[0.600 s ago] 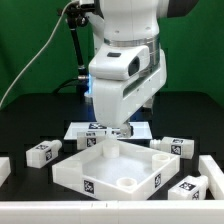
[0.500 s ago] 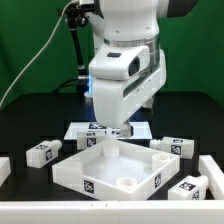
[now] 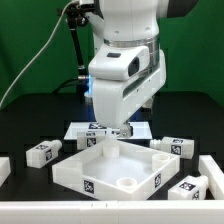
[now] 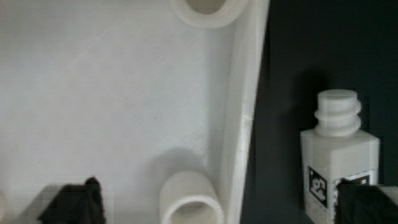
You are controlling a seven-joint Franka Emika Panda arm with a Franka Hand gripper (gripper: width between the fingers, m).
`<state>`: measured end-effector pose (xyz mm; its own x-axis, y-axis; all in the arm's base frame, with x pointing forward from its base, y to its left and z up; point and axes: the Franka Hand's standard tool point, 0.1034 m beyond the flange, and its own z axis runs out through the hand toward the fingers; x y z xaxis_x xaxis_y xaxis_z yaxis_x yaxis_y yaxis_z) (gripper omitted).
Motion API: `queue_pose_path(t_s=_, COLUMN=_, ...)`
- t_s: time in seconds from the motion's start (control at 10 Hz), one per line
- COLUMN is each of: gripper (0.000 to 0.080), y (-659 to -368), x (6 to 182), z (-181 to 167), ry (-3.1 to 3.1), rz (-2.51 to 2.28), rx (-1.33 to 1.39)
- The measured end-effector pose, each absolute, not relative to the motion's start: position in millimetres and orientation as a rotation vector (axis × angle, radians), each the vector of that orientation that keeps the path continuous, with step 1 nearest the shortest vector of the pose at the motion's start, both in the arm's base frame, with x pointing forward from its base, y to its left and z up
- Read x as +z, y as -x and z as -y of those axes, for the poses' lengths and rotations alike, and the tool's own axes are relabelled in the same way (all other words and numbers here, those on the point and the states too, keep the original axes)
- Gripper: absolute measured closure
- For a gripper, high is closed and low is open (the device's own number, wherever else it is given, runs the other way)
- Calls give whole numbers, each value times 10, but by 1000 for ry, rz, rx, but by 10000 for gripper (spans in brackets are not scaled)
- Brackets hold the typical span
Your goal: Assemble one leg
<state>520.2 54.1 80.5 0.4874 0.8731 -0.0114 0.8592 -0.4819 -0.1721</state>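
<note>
The gripper (image 3: 122,130) hangs low over the far corner of the large white square tray-like piece (image 3: 70,172). In the wrist view the gripper (image 4: 214,205) is open, its dark fingertips (image 4: 71,203) wide apart. They straddle the tray's wall (image 4: 240,120). One leg (image 4: 342,145), a white block with a peg end and a tag, lies on the black table just outside that wall, by the other fingertip. Nothing is held. More legs lie at the exterior view's left (image 3: 42,153), right (image 3: 172,146) and front right (image 3: 190,187).
The marker board (image 3: 88,129) lies behind the tray. The tray has round corner holes (image 4: 210,8) and one (image 4: 192,200) between the fingers. White parts sit at the exterior view's far left edge (image 3: 3,168) and right edge (image 3: 211,170).
</note>
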Motion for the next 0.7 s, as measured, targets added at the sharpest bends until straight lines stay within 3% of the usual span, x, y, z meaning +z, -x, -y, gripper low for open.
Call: queue_pose_path(t_s=0.7, gripper=150, y=-5051, x=311, z=-432, ry=2611, rz=1525, rx=63)
